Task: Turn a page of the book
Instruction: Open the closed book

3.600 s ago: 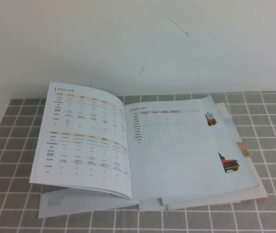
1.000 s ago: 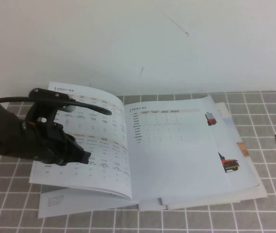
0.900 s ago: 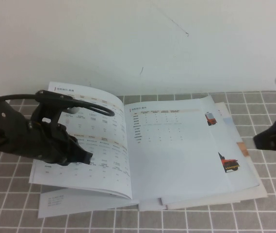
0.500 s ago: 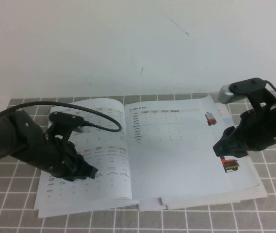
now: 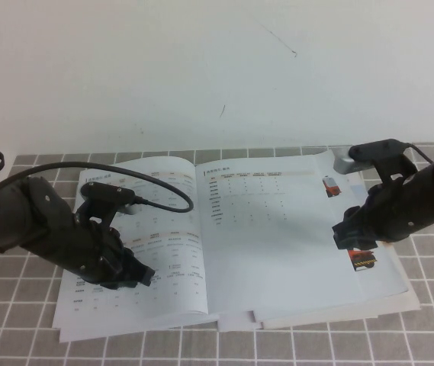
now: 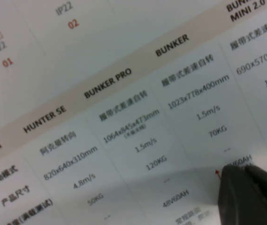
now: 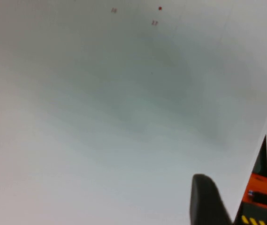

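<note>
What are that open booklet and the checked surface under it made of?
The book looks like thin coated paper: white pages, faintly sheeny, curving at the fold. The left gripper presses its left page, and the right gripper is at its right page edge. The table cover could be grey tile or a printed mat; the white grid lines leave that open.

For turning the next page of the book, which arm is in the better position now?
Probably the right. The right gripper sits at the outer edge of the book's right page, where a page lifts. The left gripper presses the left page flat.
</note>
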